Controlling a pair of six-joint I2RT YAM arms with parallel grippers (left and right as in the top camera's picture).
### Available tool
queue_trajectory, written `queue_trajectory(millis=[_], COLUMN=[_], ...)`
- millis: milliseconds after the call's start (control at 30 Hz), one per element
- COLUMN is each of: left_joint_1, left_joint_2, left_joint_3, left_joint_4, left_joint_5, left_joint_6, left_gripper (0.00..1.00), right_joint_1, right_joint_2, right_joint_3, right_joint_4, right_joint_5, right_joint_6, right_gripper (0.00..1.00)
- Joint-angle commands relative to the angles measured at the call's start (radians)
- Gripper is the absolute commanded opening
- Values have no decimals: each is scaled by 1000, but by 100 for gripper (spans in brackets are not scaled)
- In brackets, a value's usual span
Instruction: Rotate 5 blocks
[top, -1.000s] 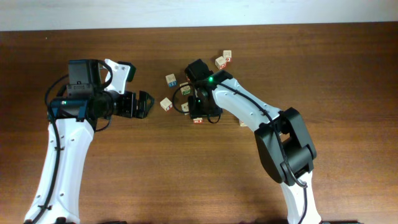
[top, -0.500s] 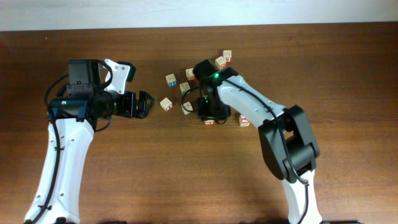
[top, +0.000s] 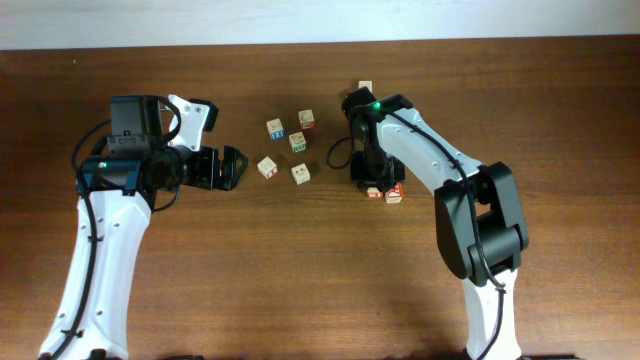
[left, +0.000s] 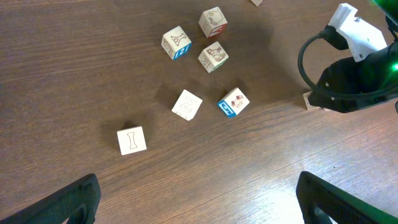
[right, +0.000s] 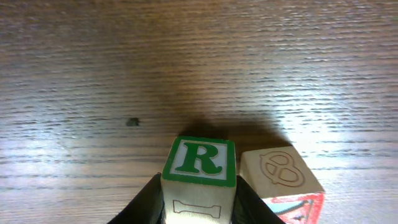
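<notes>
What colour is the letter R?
Green, on the pale wooden cube; best in right wrist view.

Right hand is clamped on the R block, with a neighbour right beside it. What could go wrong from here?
1. The pretzel-marked block sits right beside the R block, close to one finger of the right hand; turning will likely bump or drag it.
2. If the R block is turned without lifting, it may catch on the table and twist out of the grip.
</notes>
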Motion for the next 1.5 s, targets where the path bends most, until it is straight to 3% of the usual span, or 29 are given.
queue_trajectory(millis=[0,300,467,600,700,900,1167,1467], left_joint_1=[-2,-2,-2,-2,-2,-2,-2,-2], left_joint_2=[3,3,3,3,3,3,3,3], left_joint_3=[23,23,23,23,23,23,23,23], left_joint_4=[-1,-1,-1,-1,-1,-1,-1,-1], left_joint_5=[18,17,17,13,13,13,11,11], left_joint_6=[-9,-9,-9,-9,-9,-9,-9,-9], left_gripper=[99,99,99,99,99,99,99,99], right_joint_1=[-5,-5,-5,-2,7,73,182,193], right_joint_2=[10,10,10,10,10,58,97,143], right_joint_3=[3,19,128,251,267,267,263,262], right_joint_4=[-10,-48,-79,-44,77,249,266,231], right_joint_5=[57,0,-8,-8,-49,-109,-105,-173], right_joint_6=[-7,-7,-15,-19,-53,-52,-86,-144], right_gripper=[36,43,43,57,60,60,54,54])
